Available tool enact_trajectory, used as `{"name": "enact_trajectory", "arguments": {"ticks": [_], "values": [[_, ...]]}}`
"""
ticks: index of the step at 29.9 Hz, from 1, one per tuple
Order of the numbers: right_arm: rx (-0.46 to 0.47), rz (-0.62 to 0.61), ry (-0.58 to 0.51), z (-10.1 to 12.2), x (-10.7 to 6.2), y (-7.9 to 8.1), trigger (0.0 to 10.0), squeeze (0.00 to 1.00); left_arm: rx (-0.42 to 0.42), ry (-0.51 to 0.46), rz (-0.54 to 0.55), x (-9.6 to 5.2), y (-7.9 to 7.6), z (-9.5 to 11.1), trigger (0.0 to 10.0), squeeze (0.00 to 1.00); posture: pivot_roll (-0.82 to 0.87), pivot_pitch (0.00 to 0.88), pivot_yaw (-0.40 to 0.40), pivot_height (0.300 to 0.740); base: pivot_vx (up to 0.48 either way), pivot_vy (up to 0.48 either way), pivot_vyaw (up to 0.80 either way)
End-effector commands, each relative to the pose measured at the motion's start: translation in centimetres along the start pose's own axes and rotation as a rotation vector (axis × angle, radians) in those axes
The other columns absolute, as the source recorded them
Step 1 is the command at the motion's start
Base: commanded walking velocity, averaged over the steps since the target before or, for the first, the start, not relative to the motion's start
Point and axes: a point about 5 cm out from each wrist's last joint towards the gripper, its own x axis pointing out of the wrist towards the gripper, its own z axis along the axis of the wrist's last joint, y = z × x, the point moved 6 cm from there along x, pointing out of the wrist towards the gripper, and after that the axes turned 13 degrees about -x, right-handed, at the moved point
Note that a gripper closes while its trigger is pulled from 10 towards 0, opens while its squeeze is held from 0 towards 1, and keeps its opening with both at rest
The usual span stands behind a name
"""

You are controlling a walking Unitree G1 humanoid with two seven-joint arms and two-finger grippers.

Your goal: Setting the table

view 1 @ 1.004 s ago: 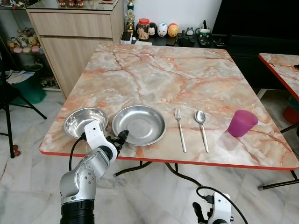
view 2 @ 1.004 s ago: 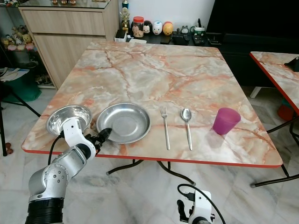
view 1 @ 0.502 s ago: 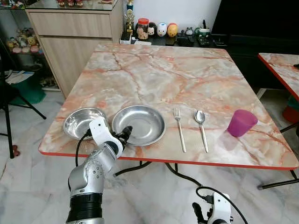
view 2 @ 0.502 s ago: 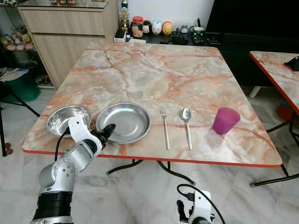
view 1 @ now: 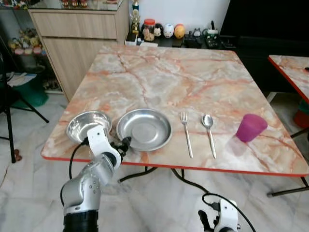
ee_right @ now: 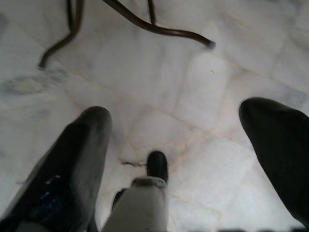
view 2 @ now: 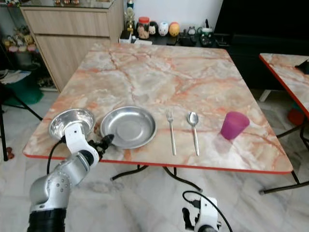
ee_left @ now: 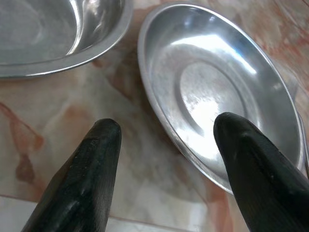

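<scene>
- The marble-patterned tabletop (view 1: 169, 77) carries a row of things along its near edge.
- A steel bowl (view 1: 88, 126) stands at the near left corner.
- Just beside the bowl, toward the middle of the near edge, lies a shallow steel plate (view 1: 144, 129); their rims are close, and whether they touch cannot be told.
- A fork (view 1: 186, 133) lies past the plate, handle toward the near edge, and a spoon (view 1: 209, 133) lies parallel to it, slightly apart.
- A purple cup (view 1: 251, 127) stands upright toward the near right corner, apart from the spoon.
- The left pincer (view 1: 125, 143) is at the near edge, between bowl and plate, low over the marble.
- In the left wrist view its fingers (ee_left: 84, 183) are spread apart with nothing between them; one fingertip sits over the bare marble near the bowl, the other over the plate's near rim.
- The right pincer (ee_right: 176, 159) hangs idle below the tabletop, pointed at the tiled floor (ee_right: 164, 72), its fingers wide apart and holding nothing.
- A table leg's dark foot (ee_right: 159, 29) shows on the floor.
</scene>
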Motion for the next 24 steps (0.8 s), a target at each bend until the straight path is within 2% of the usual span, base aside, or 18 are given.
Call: {"name": "enact_trajectory", "arguments": {"ticks": [1,4,9,10,12,13,14,15,16,18,22,24], "values": [[-0.011,0.005,0.002,0.1,0.0,-0.1,10.0,0.00,0.020,0.013,-0.023,-0.7,-0.5,0.0,10.0,0.00,0.09,0.000,-0.043,0.740,0.000,0.000,0.00],[-0.014,0.008,0.003,0.1,0.0,-0.1,10.0,0.00,0.059,0.015,-0.043,-1.8,-0.5,0.5,10.0,0.00,0.10,0.000,-0.045,0.740,0.000,0.000,0.00],[-0.020,0.015,0.004,0.2,0.1,-0.1,10.0,0.00,0.110,0.028,-0.121,-2.8,-1.7,0.7,10.0,0.00,0.10,0.000,-0.050,0.740,0.000,0.000,0.00],[-0.021,0.016,0.004,0.2,0.1,-0.1,10.0,0.00,0.193,-0.026,-0.204,-3.2,-3.2,1.5,10.0,0.00,0.11,0.000,-0.051,0.740,0.000,0.000,0.00],[-0.023,0.017,0.003,0.2,0.1,-0.1,10.0,0.00,0.405,-0.178,-0.266,-3.6,-4.7,3.3,10.0,0.00,0.11,0.000,-0.052,0.740,0.000,0.000,0.00],[-0.024,0.017,0.003,0.2,0.1,-0.1,10.0,0.00,0.459,-0.235,-0.292,-3.7,-5.5,3.8,10.0,0.00,0.10,0.000,-0.053,0.740,0.000,0.000,0.00],[-0.024,0.017,0.003,0.2,0.1,-0.1,10.0,0.00,0.465,-0.279,-0.305,-3.8,-6.0,4.3,10.0,0.00,0.10,0.000,-0.053,0.740,0.000,0.000,0.00],[-0.024,0.017,0.002,0.3,0.1,-0.1,10.0,0.00,0.449,-0.327,-0.318,-3.7,-6.6,5.0,10.0,0.00,0.10,0.000,-0.052,0.740,0.000,0.000,0.00],[-0.024,0.017,0.002,0.3,0.1,-0.1,10.0,0.00,0.476,-0.347,-0.325,-3.6,-6.9,5.1,10.0,0.00,0.10,0.000,-0.052,0.740,0.000,0.000,0.00],[-0.024,0.017,0.001,0.3,0.1,-0.1,10.0,0.00,0.577,-0.382,-0.351,-3.2,-7.9,5.1,10.0,0.00,0.10,0.000,-0.053,0.740,0.000,0.000,0.00],[-0.023,0.015,0.001,0.3,0.1,-0.1,10.0,0.00,0.589,-0.417,-0.377,-2.1,-8.6,5.0,10.0,0.00,0.09,0.000,-0.049,0.740,0.000,0.000,0.00],[-0.019,0.014,0.000,0.3,0.1,0.0,10.0,0.00,0.611,-0.425,-0.392,-0.8,-8.6,4.2,10.0,0.00,0.08,0.000,-0.046,0.740,0.000,0.000,0.00]]}}
